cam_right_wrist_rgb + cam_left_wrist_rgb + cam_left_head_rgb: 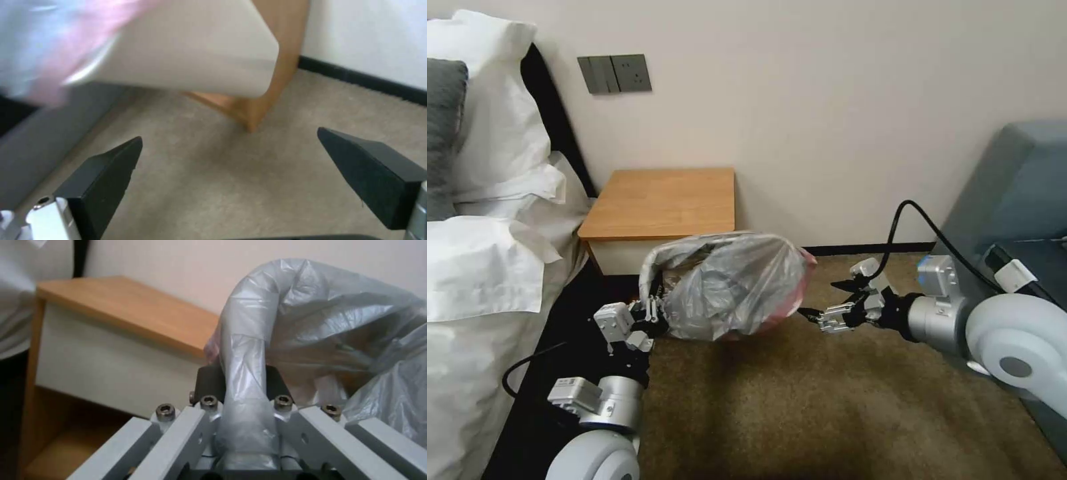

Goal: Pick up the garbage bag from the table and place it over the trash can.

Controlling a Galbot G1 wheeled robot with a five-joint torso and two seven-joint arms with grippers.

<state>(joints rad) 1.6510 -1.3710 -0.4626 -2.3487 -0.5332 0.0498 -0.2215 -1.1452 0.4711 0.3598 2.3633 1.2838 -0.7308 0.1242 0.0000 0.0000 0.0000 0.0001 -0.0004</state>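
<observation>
The garbage bag [730, 287] is seen stretched over the rim of the trash can [195, 50], in front of the table [664, 200] and just to its right, above the brown carpet [827, 400]. In the head view the can itself is hidden beneath the crinkled grey plastic, and only the pinkish rim of the bag is glimpsed along the lower right edge; in the right wrist view the beige wall of the can is shown tapering downward, with pink and grey film blurred at its top. A gathered band of the bag is clamped by the left gripper [650, 317], at the bag's left edge; in the left wrist view that band [247, 373] is seen passing straight between the closed pads and rising in an arch over the can's mouth. The right gripper [817, 300] is held with its jaws apart, just beside the bag's right edge and not touching it, its fingers [106, 176] pointing toward the can and the table leg behind it. The bag's long axis is judged to run left to right between the two grippers. The covering looks nearly complete; whether the rim is seated all round cannot be told.
</observation>
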